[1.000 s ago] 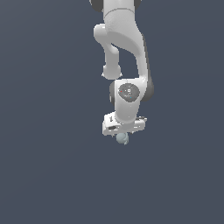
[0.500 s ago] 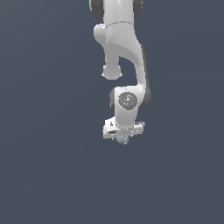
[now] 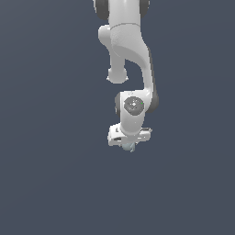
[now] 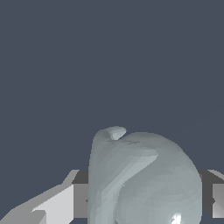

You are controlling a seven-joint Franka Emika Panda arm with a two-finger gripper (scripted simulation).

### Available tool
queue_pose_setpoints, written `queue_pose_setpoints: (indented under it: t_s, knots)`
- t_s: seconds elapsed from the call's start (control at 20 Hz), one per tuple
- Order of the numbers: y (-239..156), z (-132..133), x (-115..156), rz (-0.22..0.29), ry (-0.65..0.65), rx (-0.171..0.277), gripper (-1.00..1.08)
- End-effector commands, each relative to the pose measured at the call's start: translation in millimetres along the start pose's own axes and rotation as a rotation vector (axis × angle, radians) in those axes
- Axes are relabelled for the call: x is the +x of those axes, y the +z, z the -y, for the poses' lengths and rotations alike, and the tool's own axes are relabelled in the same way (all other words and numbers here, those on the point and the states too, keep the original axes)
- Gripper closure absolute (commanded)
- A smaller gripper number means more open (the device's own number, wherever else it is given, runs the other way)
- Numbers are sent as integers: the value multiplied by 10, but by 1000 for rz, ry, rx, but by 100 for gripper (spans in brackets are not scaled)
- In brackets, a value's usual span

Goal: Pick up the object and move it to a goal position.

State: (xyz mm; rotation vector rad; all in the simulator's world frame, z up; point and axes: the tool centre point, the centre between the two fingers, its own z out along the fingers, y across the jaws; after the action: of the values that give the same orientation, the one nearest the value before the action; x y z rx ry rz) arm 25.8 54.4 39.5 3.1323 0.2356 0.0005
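Sitting squarely between the white arm's fingers, the small pale grey-blue roundish ball appears clamped on both sides, with no long axis to align.

A plain dark slate-blue backdrop is seen across the whole exterior view, uniform in tone and unmarked. The same flat backdrop is recorded in the wrist view. No edge or seam can be made out on it. Whether it is a floor or a wall cannot be told.
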Motion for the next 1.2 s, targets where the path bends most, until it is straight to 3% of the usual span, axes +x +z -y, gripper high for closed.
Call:
queue_pose_setpoints:
  t_s: [0.0,0.5,1.15]
  knots:
    - [0,1,-1,0,0,0,108]
    - [-95,270,-133,0,0,0,108]
    - [-464,1310,-615,0,-1,0,108]
